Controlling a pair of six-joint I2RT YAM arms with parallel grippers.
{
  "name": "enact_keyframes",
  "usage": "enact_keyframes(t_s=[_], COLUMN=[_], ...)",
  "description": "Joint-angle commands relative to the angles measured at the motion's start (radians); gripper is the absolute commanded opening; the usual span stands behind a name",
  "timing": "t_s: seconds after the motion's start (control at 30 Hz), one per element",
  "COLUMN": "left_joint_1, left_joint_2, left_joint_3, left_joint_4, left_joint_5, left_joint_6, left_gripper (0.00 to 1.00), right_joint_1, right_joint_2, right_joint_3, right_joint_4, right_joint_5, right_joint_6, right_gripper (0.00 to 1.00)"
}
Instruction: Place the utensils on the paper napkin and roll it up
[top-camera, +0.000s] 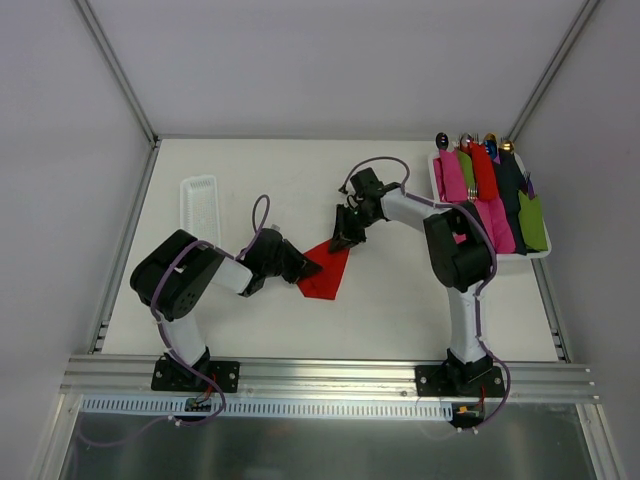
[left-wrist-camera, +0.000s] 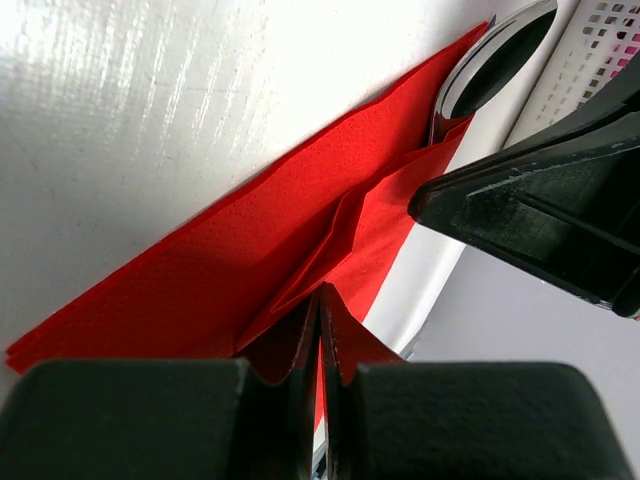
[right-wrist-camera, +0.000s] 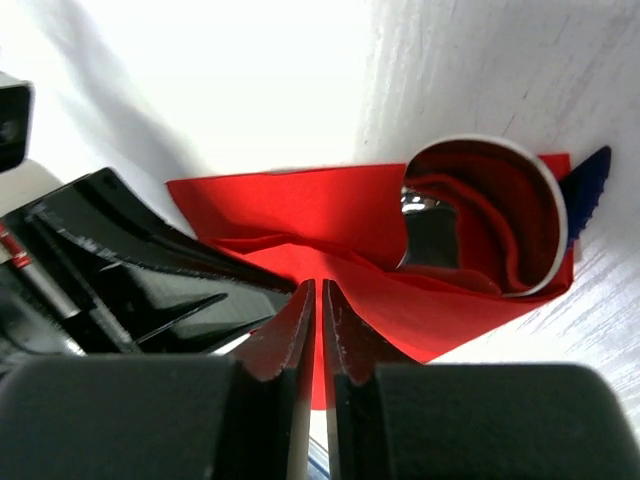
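Paper napkin (top-camera: 326, 274) mid-table, utensils (right-wrist-camera: 432, 238) inside | step: rolling | left gripper (left-wrist-camera: 319, 330), right gripper (right-wrist-camera: 312, 320) both pinch it | next: turn fold over together

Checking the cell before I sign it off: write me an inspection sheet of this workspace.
Surface: white table, matte.
Job's things: red paper napkin partly folded between the arms; metal spoon lies in its fold.
Clutter: white ribbed tray back left; white basket back right holding rolled napkin bundles.
Grippers: left gripper shut on the napkin; right gripper shut on the napkin from the other side.
Cables: purple cables looped along both arms.
Surroundings: white enclosure walls; aluminium rail at the near edge.
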Motion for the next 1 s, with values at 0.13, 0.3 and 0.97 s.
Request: enact_keyframes(t_s=[0.13, 0.3, 0.97], left_joint_1=[-0.001, 0.0, 0.123], left_joint_2=[-0.023, -0.086, -0.551], left_joint_3=[-0.018, -0.029, -0.271], left_joint_4=[-0.115, -0.123, -0.307], left_joint_5=[-0.073, -0.093, -0.185], left_joint_6=[0.047, 0.095, 0.215], left_gripper=[0.0, 0.06, 0.58], right_joint_1=[0.012, 0.026, 0.051], right_joint_2=[0.071, 0.102, 0.157], right_joint_3=[0.073, 0.122, 0.189], right_joint_4=[-0.104, -0.156, -0.234], right_joint_5=[0.085, 0.125, 0.153], right_joint_6=[-0.05, -0.07, -0.127], right_gripper=[0.07, 0.04, 0.02])
